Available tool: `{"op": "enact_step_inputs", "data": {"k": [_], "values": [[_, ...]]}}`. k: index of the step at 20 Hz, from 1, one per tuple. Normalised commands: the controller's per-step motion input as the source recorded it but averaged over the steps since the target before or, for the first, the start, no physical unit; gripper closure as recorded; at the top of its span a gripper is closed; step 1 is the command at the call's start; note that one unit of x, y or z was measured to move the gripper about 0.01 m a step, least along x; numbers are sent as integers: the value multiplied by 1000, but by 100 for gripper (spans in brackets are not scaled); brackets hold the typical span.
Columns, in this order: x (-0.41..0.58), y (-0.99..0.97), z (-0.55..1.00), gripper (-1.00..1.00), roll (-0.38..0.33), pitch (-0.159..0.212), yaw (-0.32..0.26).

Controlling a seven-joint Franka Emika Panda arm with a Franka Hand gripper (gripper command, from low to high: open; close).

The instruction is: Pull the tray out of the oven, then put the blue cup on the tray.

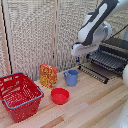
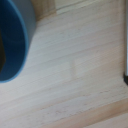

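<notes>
The blue cup (image 1: pixel 71 77) stands upright on the wooden table, its handle toward the exterior view's left. In the wrist view the blue cup (image 2: pixel 14 42) fills one side as a blurred curved wall, very close. My gripper (image 1: pixel 78 61) hangs just above and slightly to the exterior view's right of the cup; its fingers are too small and dark to read. The oven (image 1: pixel 119 46) sits at the exterior view's right with its door dropped open. The tray (image 1: pixel 107 60), a dark rack of thin bars, sticks out over the door.
A red bowl (image 1: pixel 60 95) lies in front of the cup. A red basket (image 1: pixel 20 95) stands at the exterior view's left, and a yellow-orange box (image 1: pixel 48 75) stands beside the cup. Slatted panels (image 1: pixel 35 35) close the back.
</notes>
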Motion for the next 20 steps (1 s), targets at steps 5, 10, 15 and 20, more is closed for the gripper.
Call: {"op": "enact_step_inputs", "data": {"k": [5, 10, 15, 20], "values": [[56, 123, -27, -100, 85, -2, -271], [23, 23, -92, -100, 39, 16, -193], [131, -65, -70, -100, 21, 88, -153], [106, -144, -258, -100, 46, 198, -107]]}}
